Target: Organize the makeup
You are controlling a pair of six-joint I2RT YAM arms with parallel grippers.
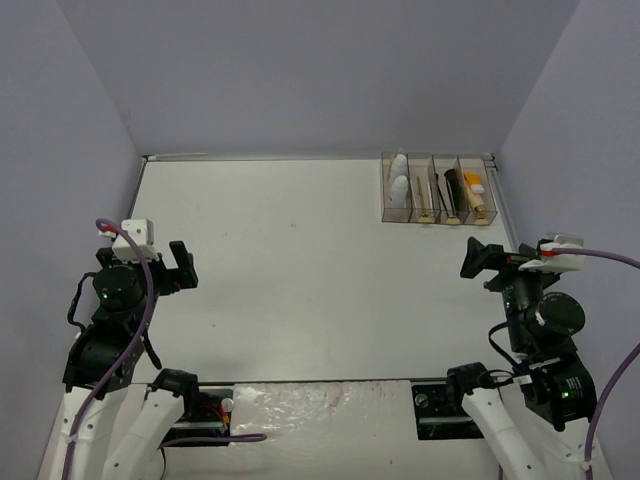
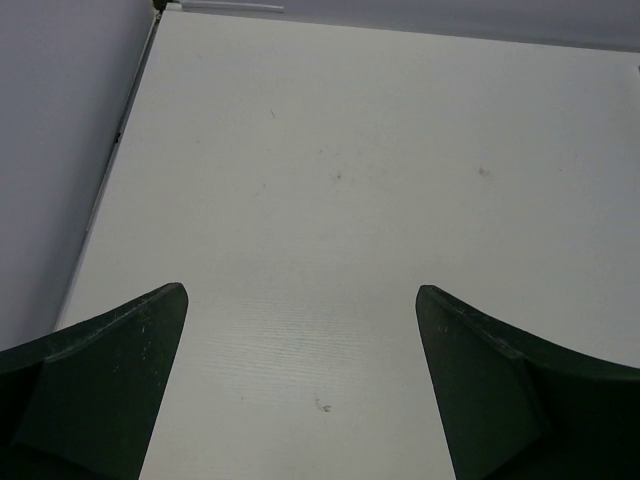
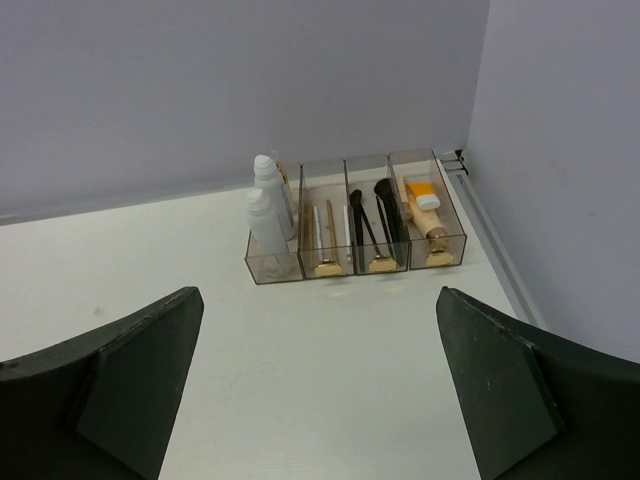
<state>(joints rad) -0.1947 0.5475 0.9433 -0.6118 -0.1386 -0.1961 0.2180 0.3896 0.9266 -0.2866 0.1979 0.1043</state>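
The makeup lies sorted in a clear smoky four-compartment box (image 1: 437,214) at the table's far right corner. From left to right the compartments hold two white bottles (image 3: 265,210), thin pencils (image 3: 322,225), black brushes (image 3: 375,215), and orange and beige tubes (image 3: 425,205). My right gripper (image 1: 478,260) hovers open and empty in front of the box (image 3: 300,268), well short of it. Its fingers frame bare table in the right wrist view (image 3: 320,292). My left gripper (image 1: 172,268) stands open and empty at the left side, over bare tabletop (image 2: 300,290).
Grey walls close the table on the left, back and right. A metal rail (image 3: 490,235) runs along the right edge beside the box. The arm bases and a plastic-covered strip (image 1: 320,405) sit at the near edge.
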